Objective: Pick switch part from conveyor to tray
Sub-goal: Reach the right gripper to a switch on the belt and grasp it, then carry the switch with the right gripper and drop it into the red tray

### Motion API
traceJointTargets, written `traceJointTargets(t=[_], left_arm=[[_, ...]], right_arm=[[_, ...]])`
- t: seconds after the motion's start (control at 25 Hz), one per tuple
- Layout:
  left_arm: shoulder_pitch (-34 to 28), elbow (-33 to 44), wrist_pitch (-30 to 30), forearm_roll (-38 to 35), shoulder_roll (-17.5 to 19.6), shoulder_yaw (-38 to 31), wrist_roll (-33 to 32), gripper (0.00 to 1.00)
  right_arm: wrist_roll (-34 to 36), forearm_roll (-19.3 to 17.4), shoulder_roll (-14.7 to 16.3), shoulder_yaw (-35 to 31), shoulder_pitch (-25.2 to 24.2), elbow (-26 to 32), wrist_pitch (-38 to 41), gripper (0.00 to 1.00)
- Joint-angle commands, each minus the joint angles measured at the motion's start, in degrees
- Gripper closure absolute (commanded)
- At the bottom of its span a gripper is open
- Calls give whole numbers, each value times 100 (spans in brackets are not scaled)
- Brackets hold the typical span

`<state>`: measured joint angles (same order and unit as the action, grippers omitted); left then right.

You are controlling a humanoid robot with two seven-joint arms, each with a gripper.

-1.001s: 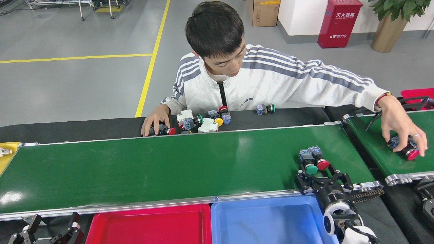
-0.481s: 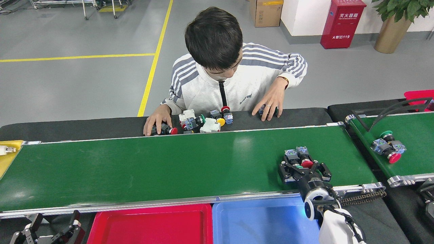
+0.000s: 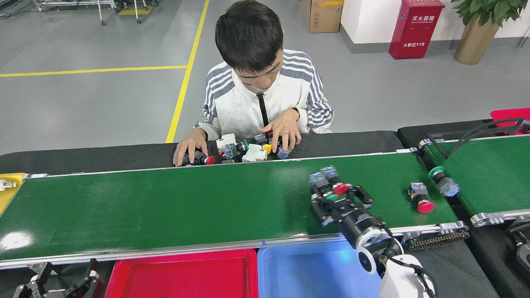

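The long glossy green conveyor belt with silver aluminium rails served as the landmark for everything here. Over its right-hand part, the black two-fingered right gripper straddled a pair of small switch parts, one with a red push-button cap and one with a green cap; its fingers had closed on them. Both parts had been lifted off the belt.

Just off the near rail of the belt lay the shallow blue plastic tray and, beside it, the shallow red plastic tray; no part showed in either. Judged from that, the work stood at its carrying step: the closing and the lift were done, and the carry across the near rail to a tray was under way.

Nearer the belt's right end another red-capped switch part waited, and a green-capped one sat at the gap to the shorter green belt. Beyond the far rail a person's hands rested among spare switch parts on a black surface. The black left gripper hung below the near rail at the belt's left — open, holding nothing.
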<state>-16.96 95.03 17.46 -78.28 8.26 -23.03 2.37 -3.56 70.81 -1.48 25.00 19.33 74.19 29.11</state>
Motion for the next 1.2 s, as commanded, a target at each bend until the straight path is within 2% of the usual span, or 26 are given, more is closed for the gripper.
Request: traceJointTargets(t=[0.0,0.08,0.16,0.2,0.36,0.44,0.48,0.6,0.68,0.72,0.8,0.88,0.96,1.16], left_arm=[[44,60,21,-3,88,-26,44,0],[70,51,21,-3,88,-18,44,0],[79,51,21,-3,97,-18,44,0],[79,42,12,-3,97,-18,44,0],[105,95,3,41,53,-18,44,0],[44,139,3,49,61,-26,44,0],[9,157,3,49,88,-26,44,0],[-79,183,3,41,88,-26,44,0],[-97,200,12,41,79,-35,26,0],[-97,227,12,41,79,-35,26,0],[-132,288,3,41,61,-35,18,0],[-193,306,3,32,44,-35,18,0],[-202,306,3,14,35,-44,18,0],[-185,297,12,14,26,-35,9,0]], right_arm=[[5,12,-151,392,45,70,965,89],[31,38,-212,1077,10,-27,1027,35],[40,56,-344,1438,1,-194,930,18],[40,65,-414,1543,1,-326,860,2],[49,-6,-449,1359,-17,-343,824,1],[31,-14,-449,911,-96,-212,737,2],[31,-6,-423,550,-263,-1,543,5],[5,30,-274,-601,-1063,852,-714,8],[84,47,-274,-1137,-1520,1212,-2120,8],[206,38,-230,-1295,-1739,1379,-2769,8],[585,38,-19,-1436,-2135,1608,-3465,6],[1016,21,263,-1673,-2539,1889,-3799,6],[1059,21,263,-1840,-2794,2003,-3983,6],[875,38,271,-1832,-2654,1986,-4581,6]])
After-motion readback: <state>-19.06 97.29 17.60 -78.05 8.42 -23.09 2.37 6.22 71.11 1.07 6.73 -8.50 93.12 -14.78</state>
